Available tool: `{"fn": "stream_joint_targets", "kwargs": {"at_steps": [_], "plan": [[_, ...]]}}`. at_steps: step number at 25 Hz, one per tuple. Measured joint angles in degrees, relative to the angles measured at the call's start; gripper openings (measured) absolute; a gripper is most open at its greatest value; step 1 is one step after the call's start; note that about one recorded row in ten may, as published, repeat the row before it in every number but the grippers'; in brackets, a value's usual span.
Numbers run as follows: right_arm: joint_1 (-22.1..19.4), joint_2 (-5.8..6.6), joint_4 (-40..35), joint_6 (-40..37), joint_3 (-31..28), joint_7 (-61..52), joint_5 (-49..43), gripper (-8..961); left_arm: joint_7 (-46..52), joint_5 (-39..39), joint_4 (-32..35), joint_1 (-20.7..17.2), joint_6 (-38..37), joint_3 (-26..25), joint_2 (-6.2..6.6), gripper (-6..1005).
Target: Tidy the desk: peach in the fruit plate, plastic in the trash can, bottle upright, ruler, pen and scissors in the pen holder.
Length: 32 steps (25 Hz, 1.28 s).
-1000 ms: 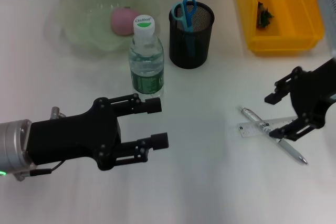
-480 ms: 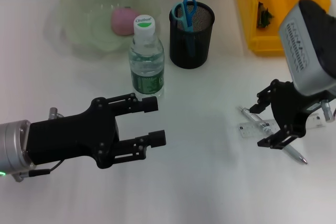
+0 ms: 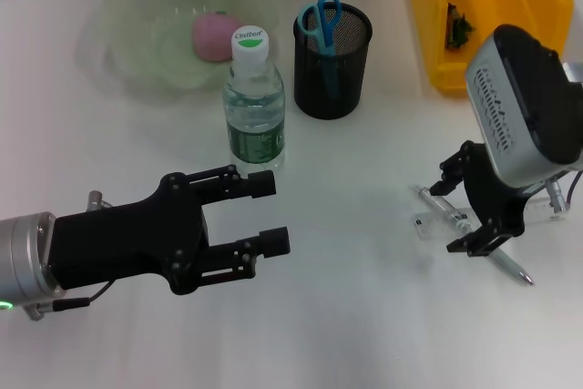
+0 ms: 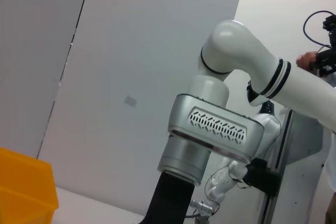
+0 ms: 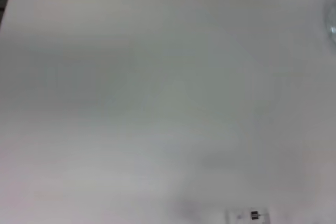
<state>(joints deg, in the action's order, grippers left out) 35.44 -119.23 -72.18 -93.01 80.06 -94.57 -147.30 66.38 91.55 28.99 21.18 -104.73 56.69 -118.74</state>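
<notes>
Bottle (image 3: 254,97) stands upright between the fruit plate (image 3: 137,34) – peach (image 3: 215,35) inside – and pen holder (image 3: 332,61) with scissors (image 3: 321,20); pen (image 3: 510,267) and ruler (image 3: 433,223) lie right, under the right gripper (image 3: 460,207)

White table (image 3: 364,334): surface matte, occupying the head view from edge to edge. Grey wall panel (image 4: 131,77): visible in the left wrist view, with a dark vertical seam running down at 9 o'clock and a small square mark near centre.

Bare desk (image 3: 364,316) between both arms — bottle (image 3: 254,102) stands beside the holder (image 3: 332,61).
</notes>
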Motion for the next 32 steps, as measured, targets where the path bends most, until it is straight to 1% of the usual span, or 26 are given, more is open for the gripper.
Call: {"fn": "stream_joint_targets", "kwargs": {"at_steps": [6,16,20,32], "plan": [[0.36,-0.05,1.35,0.70,1.23,-0.30,-0.07,722,-0.30,-0.04,0.01,0.07,-0.01,0.00,0.02,682],[0.32,-0.12,2.36,3.61,3.83,-1.11,-0.11,721,-0.37,-0.06,0.01,0.09,0.07,0.00,0.09,681],[0.50,-0.12,3.85,5.47,5.60,-1.35,-0.30,721,-0.37,-0.06,0.01,0.17,0.11,0.00,0.09,682],[0.82,-0.19,5.10,7.66,6.35,-1.65,-0.52,720,-0.37,-0.06,0.01,-0.07,0.23,0.00,0.09,682]]}}
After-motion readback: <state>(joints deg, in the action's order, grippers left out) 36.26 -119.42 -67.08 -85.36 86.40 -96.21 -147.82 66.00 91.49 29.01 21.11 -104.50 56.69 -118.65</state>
